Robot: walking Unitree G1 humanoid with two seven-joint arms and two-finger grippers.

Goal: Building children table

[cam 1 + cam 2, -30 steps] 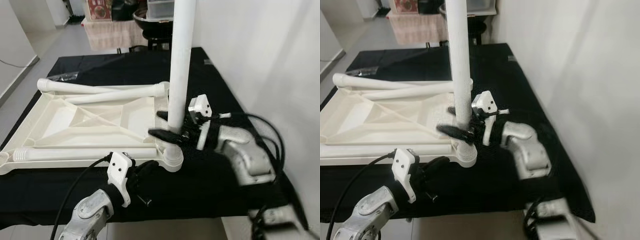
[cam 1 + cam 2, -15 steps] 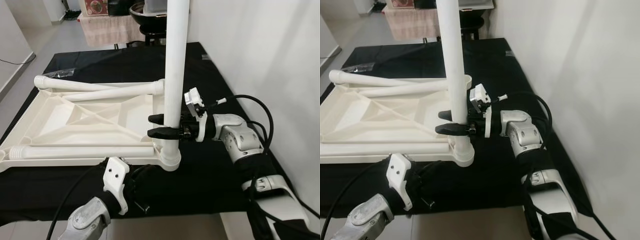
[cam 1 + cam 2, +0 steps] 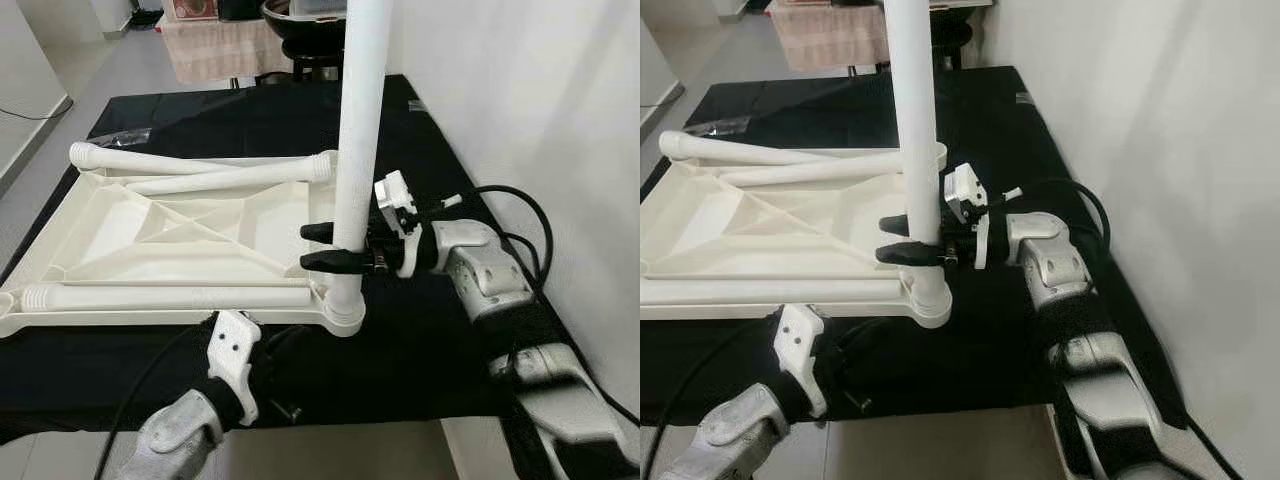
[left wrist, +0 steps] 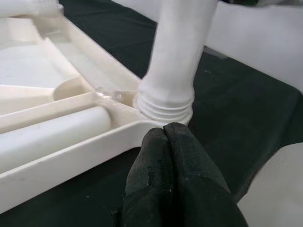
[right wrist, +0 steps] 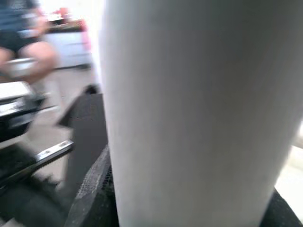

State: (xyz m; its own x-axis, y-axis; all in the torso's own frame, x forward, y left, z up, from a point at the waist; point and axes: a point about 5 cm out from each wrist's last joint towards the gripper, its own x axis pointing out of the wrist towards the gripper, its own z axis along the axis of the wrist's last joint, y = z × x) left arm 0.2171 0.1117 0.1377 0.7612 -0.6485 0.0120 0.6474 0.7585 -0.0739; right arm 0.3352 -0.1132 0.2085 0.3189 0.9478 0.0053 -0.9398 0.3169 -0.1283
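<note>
Left eye view: upright table leg [image 3: 358,120] cut off at top.

top of the standing leg [image 3: 360,110]: cut off by the picture edge, I can't see its end | left gripper [image 3: 285,345]: in front of the table top's [image 3: 150,250] near rim, I can't see much of it | right wrist view: blurry, a person behind the leg is a smear | stuff past the black cloth [image 3: 250,110]: too cut off to tell

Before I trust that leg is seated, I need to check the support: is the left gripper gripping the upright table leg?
No: the left gripper is shut and empty beside the corner socket, while the right gripper clamps the upright table leg.
</note>
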